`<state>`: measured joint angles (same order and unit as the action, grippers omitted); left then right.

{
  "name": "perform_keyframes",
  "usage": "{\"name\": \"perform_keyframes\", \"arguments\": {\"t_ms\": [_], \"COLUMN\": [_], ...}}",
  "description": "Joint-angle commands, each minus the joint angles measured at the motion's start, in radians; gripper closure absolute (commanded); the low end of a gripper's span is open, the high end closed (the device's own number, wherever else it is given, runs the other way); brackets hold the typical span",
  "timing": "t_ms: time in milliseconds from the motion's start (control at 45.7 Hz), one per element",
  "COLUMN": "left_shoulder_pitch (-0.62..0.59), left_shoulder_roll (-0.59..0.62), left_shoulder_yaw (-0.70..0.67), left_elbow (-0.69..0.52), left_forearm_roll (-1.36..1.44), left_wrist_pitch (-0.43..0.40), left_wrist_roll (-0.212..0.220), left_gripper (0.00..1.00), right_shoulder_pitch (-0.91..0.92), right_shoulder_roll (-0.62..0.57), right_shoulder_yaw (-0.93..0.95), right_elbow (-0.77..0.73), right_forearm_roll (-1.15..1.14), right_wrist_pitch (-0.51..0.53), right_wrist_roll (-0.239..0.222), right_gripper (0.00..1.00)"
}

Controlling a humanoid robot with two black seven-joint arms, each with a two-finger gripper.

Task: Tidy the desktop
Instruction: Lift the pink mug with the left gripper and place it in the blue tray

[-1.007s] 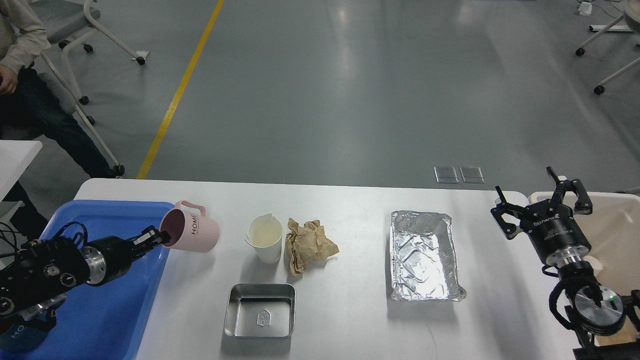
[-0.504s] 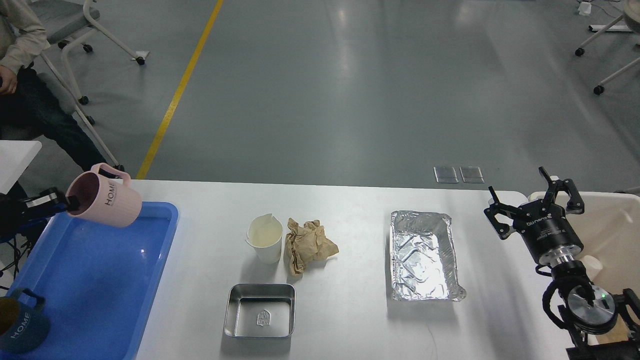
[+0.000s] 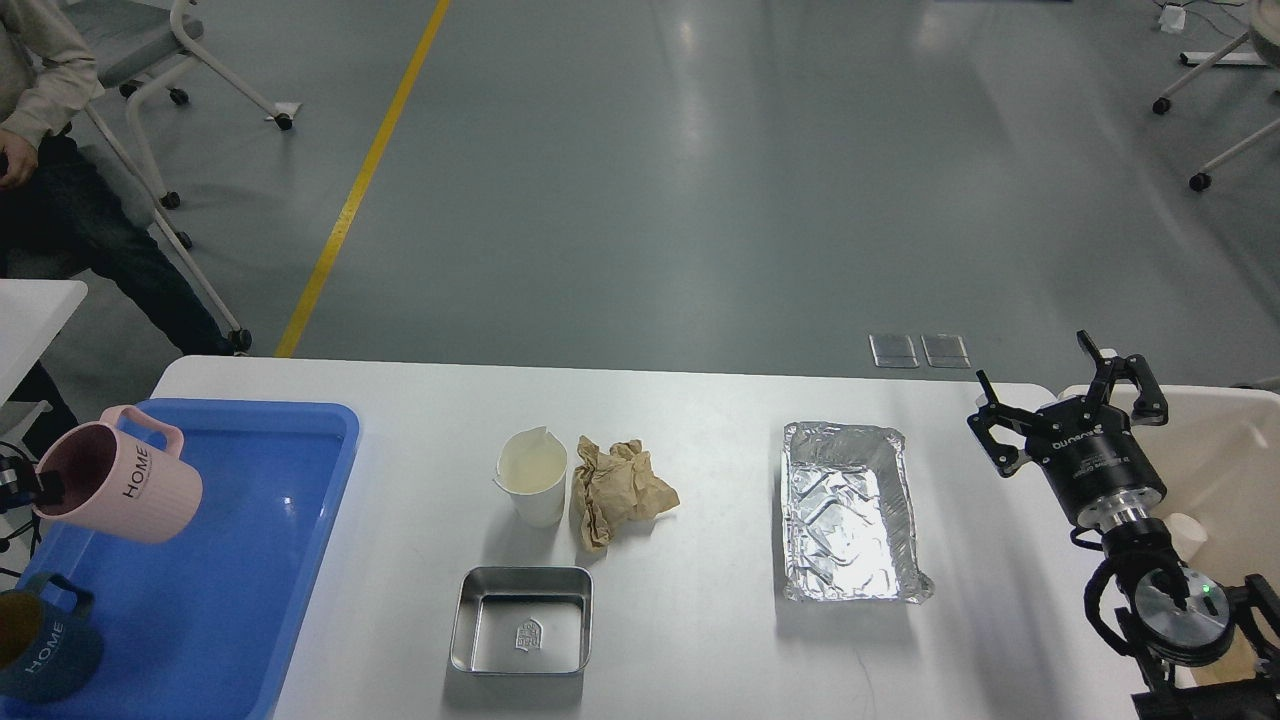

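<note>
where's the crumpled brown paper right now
In the head view the crumpled brown paper lies on the white desktop left of centre, right beside the white paper cup and just behind the square metal tin.

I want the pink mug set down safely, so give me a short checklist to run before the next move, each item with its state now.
1. Left gripper clamped on the pink mug rim: ok.
2. Mug over the blue tray, not the desktop: ok.
3. Mug upright: not ok, it tilts.
4. Mug clear of the dark blue mug in the tray's near corner: ok.
5. Mug's height above the tray floor: cannot tell.
6. Right gripper open and holding nothing: ok.
</note>
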<state>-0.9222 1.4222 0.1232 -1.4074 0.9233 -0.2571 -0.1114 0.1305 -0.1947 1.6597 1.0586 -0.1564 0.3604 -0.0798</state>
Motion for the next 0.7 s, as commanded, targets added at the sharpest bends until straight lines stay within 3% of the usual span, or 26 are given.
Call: {"name": "perform_keyframes", "arguments": {"t_ms": [0,372,679], "left_shoulder_pitch": [0.081,0.232,0.276], "left_shoulder_roll": [-0.025,-0.126,-0.147], "left_shoulder_yaw": [0.003,0.004,0.004], "left_elbow": [-0.001,0.007,0.018], "left_forearm_roll": [0.011,0.048,0.049], "left_wrist_pitch": [0.071,0.199,0.223], "left_wrist_roll": [0.001,0.001,0.001], "left_gripper": [0.99,1.0,0.99], "right_shoulder_pitch": [-0.002,-0.008,-0.008], "right_shoulder_roll": [0.0,0.001,0.001], "right_shoulder_yaw": [0.0,0.0,0.0], "right_elbow": [0.0,0.0,0.0], "right_forearm_roll": [-0.002,-0.002,0.0], "right_wrist_pitch": [0.0,0.002,0.002], "right_wrist_roll": [0.0,0.0,0.0], "right_gripper": [0.0,0.0,0.0]}}
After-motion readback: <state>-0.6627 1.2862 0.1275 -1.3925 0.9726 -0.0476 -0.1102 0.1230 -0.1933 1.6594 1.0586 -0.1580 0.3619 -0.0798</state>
